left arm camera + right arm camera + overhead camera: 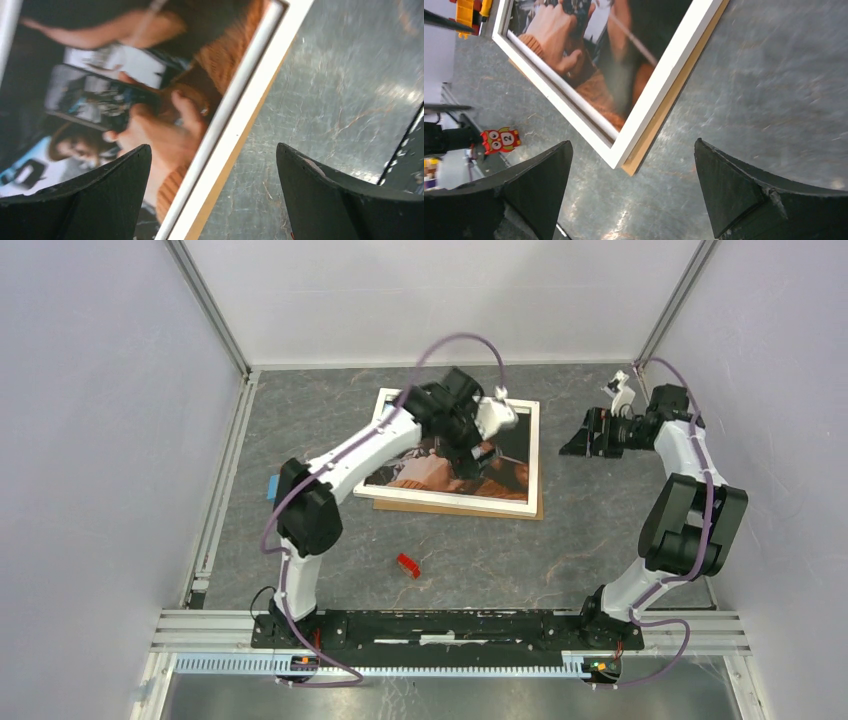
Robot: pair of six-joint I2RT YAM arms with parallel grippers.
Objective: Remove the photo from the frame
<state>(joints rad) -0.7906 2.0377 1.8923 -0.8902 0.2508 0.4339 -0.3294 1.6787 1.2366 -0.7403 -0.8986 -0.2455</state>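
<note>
Where my two arms are bolted at the near edge, the grey, scuffed counter begins, and a small red piece lies on it by itself, well short of the frame.

Farther out lies a plain brown board, flat on the counter, showing as a thin strip along the near and right sides of the frame. That frame rests face up on the board, a little askew, its white border all around the photo. The photo sits inside the frame, a colour print of hands, an orange-tan sleeve and dark hair.

My left arm reaches across the frame from the left. My left tool hangs over the frame's right part with its fingers spread wide and nothing between them: one finger is above the print, the other above bare counter, and the white border and the board's edge run through the gap. Neither finger touches anything.

My right tool is off to the right of the frame, apart from it, fingers likewise spread wide on nothing, looking down on the frame's near right corner.

Beyond everything stands the pale back wall.
</note>
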